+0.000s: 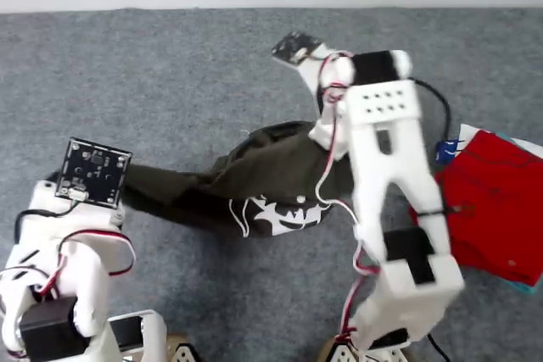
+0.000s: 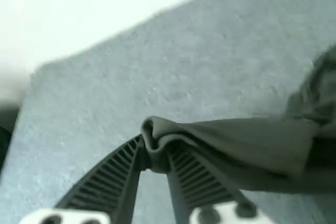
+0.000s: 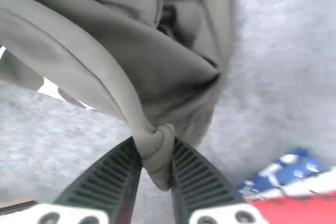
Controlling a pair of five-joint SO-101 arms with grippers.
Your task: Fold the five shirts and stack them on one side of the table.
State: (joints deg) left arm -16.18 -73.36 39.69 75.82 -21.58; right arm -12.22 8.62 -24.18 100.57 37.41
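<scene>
As both end effectors [image 2: 155, 153] [image 3: 156, 156] pinch it, the olive shirt [image 1: 271, 171] stretches left-to-right.

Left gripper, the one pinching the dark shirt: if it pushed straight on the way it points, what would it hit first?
Beyond the dark shirt it pinches, the left gripper would likely meet the grey table next; depth is hard to judge.

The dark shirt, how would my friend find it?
Look at the middle of the grey table. The dark shirt is stretched between the left gripper and right gripper. Unlike the red shirt beside it, it is olive with a white print.
</scene>
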